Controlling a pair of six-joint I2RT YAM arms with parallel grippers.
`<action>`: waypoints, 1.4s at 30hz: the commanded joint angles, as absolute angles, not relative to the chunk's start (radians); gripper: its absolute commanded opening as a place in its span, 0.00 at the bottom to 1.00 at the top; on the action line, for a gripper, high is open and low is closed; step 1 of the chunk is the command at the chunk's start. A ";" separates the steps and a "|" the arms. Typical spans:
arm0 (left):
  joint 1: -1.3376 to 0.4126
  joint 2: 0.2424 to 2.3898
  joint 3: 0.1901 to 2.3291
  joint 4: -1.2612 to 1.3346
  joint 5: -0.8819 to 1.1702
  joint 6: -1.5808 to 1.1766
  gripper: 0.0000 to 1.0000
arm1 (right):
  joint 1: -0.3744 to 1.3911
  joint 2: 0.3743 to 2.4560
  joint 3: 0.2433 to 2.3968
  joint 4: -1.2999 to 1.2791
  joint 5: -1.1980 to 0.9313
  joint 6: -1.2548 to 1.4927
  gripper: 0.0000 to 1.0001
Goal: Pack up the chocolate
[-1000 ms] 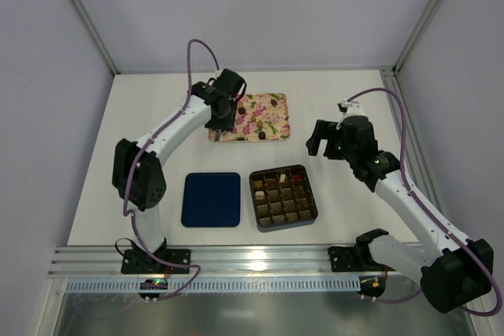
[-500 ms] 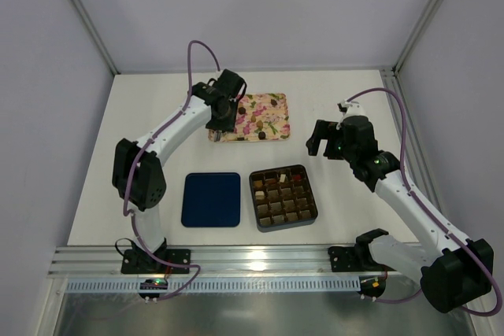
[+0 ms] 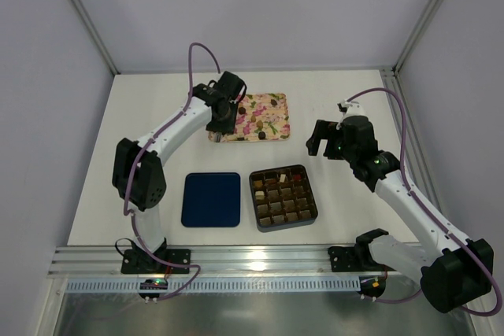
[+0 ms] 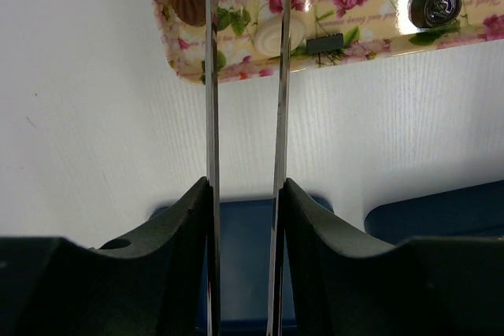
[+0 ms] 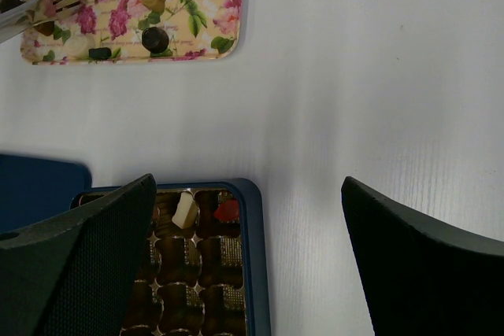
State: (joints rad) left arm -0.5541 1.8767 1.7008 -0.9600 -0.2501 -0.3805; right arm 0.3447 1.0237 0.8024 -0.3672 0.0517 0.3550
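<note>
You have a white tabletop (image 3: pixel 157 108), matte, with faint grain in the wrist views. Pale grey back wall (image 3: pixel 260 5) and side walls (image 3: pixel 35 116) box it in. Metal posts (image 3: pixel 83 15) run up both rear corners. Slotted aluminium rail (image 3: pixel 236 260) along the near edge, catching soft overhead glare. Light even, shadows weak.

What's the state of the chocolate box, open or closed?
Open: the box shows uncovered cells with chocolates inside, and the dark blue lid lies flat to its left.
</note>
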 commanded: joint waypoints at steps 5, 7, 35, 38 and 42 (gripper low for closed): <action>-0.548 1.878 1.700 -0.925 -0.247 -0.373 0.38 | 0.342 1.020 0.810 -0.334 0.057 0.356 1.00; -0.548 1.882 1.703 -0.927 -0.247 -0.371 0.37 | 0.342 1.020 0.811 -0.336 0.057 0.356 1.00; -0.586 1.678 1.712 -1.022 -0.187 -0.376 0.24 | 0.342 1.034 0.834 -0.342 0.078 0.356 1.00; -0.615 1.634 1.686 -1.035 -0.175 -0.382 0.24 | 0.341 1.040 0.845 -0.344 0.077 0.356 1.00; -0.667 1.570 1.654 -1.048 -0.160 -0.399 0.24 | 0.342 1.045 0.857 -0.345 0.081 0.357 1.00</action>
State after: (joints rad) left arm -0.6338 1.6440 1.6714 -1.0264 -0.1894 -0.3859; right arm 0.3447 1.0435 0.8101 -0.3683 0.0612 0.3550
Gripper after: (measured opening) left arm 0.306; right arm 0.996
